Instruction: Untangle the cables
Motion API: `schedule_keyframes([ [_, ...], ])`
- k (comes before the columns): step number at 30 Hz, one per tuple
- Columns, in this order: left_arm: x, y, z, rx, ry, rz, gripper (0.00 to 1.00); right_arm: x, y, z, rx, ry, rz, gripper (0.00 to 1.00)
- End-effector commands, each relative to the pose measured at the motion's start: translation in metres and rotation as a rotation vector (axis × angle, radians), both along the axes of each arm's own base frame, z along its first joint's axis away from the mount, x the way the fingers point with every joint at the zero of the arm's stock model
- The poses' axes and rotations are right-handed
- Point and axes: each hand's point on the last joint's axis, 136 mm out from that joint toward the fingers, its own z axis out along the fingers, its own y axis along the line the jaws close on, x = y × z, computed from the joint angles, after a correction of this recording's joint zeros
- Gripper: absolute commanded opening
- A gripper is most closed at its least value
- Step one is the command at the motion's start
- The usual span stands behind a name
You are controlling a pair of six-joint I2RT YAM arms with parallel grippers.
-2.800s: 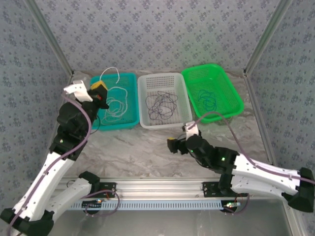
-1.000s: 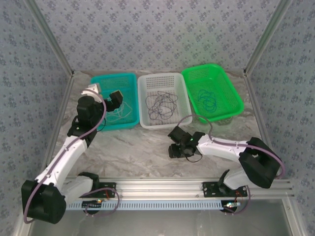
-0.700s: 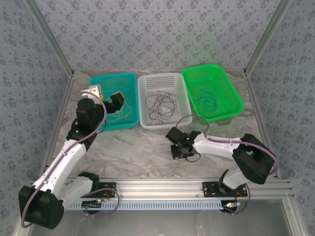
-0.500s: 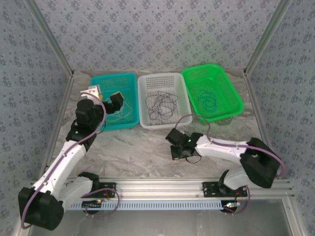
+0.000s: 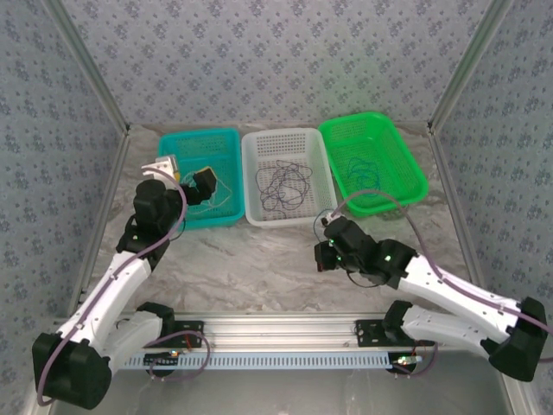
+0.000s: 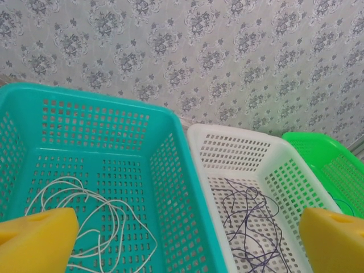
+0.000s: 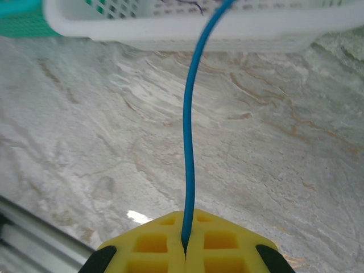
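Note:
My right gripper (image 7: 185, 220) (image 5: 324, 249) is shut on the blue cable (image 7: 191, 114), pinched between its yellow pads low over the marble in front of the white basket (image 5: 285, 132). From the pads the cable rises past that basket's front wall (image 7: 256, 24). More blue cable (image 5: 363, 177) lies coiled in the green basket (image 5: 418, 177). The dark purple cable (image 5: 281, 181) (image 6: 255, 202) curls in the white basket (image 6: 227, 132). A white cable (image 5: 216, 194) (image 6: 116, 202) loops in the teal basket (image 5: 197, 134) (image 6: 170, 119). My left gripper (image 5: 203, 183) (image 6: 185, 244) hovers open over the teal basket, holding nothing.
The three baskets stand side by side at the back of the marble table (image 5: 251, 259). Patterned walls close in the back and both sides. An aluminium rail (image 5: 276, 328) with the arm bases runs along the near edge.
My right gripper has shut on the blue cable, and its arm has swung round. The left gripper has dropped a little over the teal basket and opened.

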Motion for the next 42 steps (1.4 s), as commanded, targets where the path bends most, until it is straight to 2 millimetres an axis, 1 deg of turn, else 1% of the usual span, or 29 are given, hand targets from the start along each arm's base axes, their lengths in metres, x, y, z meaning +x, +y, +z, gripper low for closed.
schedule_keyframes([
  [1, -0.006, -0.004, 0.005, -0.023, -0.019, -0.019, 0.99, -0.003, -0.008, 0.037, 0.032, -0.066, 0.049, 0.0],
  [3, -0.008, -0.006, 0.001, -0.031, -0.011, -0.029, 0.99, 0.002, -0.021, 0.053, 0.025, -0.102, 0.036, 0.0],
  [5, -0.01, -0.008, -0.003, -0.04, -0.003, -0.036, 0.99, 0.006, -0.025, 0.065, 0.033, -0.119, 0.039, 0.0],
  [6, -0.011, -0.009, -0.006, -0.048, 0.003, -0.039, 0.99, 0.007, -0.023, 0.073, 0.053, -0.128, 0.058, 0.0],
  [7, -0.012, -0.012, -0.007, -0.067, 0.008, -0.047, 1.0, 0.008, -0.017, 0.083, 0.083, -0.154, 0.101, 0.0],
  [8, -0.013, -0.016, -0.008, -0.087, 0.011, -0.059, 0.99, 0.005, -0.008, 0.089, 0.118, -0.165, 0.159, 0.0],
  [10, -0.018, -0.031, -0.012, -0.125, 0.023, -0.112, 0.99, -0.006, 0.012, 0.104, 0.202, -0.201, 0.286, 0.0],
  [13, -0.029, -0.061, -0.012, -0.146, 0.033, -0.204, 0.99, -0.008, 0.025, 0.113, 0.252, -0.227, 0.352, 0.0],
  [16, -0.042, -0.091, -0.009, -0.155, 0.031, -0.295, 0.99, -0.011, 0.04, 0.119, 0.327, -0.21, 0.403, 0.0],
  [19, -0.05, -0.115, -0.008, -0.212, 0.027, -0.383, 0.99, -0.02, 0.057, 0.135, 0.426, -0.229, 0.491, 0.0],
  [22, -0.05, -0.129, -0.015, -0.271, 0.056, -0.434, 0.99, -0.028, 0.065, 0.148, 0.48, -0.257, 0.55, 0.0],
  [25, -0.044, -0.134, -0.022, -0.333, 0.092, -0.431, 1.0, -0.038, 0.068, 0.157, 0.506, -0.275, 0.598, 0.0],
  [28, -0.039, -0.142, -0.022, -0.442, 0.14, -0.442, 0.99, -0.044, 0.066, 0.16, 0.5, -0.296, 0.617, 0.0],
  [32, -0.038, -0.156, -0.01, -0.626, 0.194, -0.497, 0.99, -0.046, 0.063, 0.16, 0.48, -0.338, 0.624, 0.0],
  [34, -0.038, -0.16, -0.005, -0.709, 0.226, -0.514, 0.99, -0.047, 0.064, 0.157, 0.44, -0.377, 0.65, 0.0],
  [37, -0.041, -0.164, 0.001, -0.788, 0.262, -0.546, 0.99, -0.046, 0.062, 0.142, 0.303, -0.422, 0.674, 0.0],
  [40, -0.044, -0.164, 0.002, -0.871, 0.329, -0.562, 0.99, -0.044, 0.063, 0.128, 0.172, -0.462, 0.707, 0.0],
  [42, -0.046, -0.163, 0.002, -0.945, 0.371, -0.574, 0.99, -0.042, 0.066, 0.122, 0.099, -0.502, 0.735, 0.0],
])
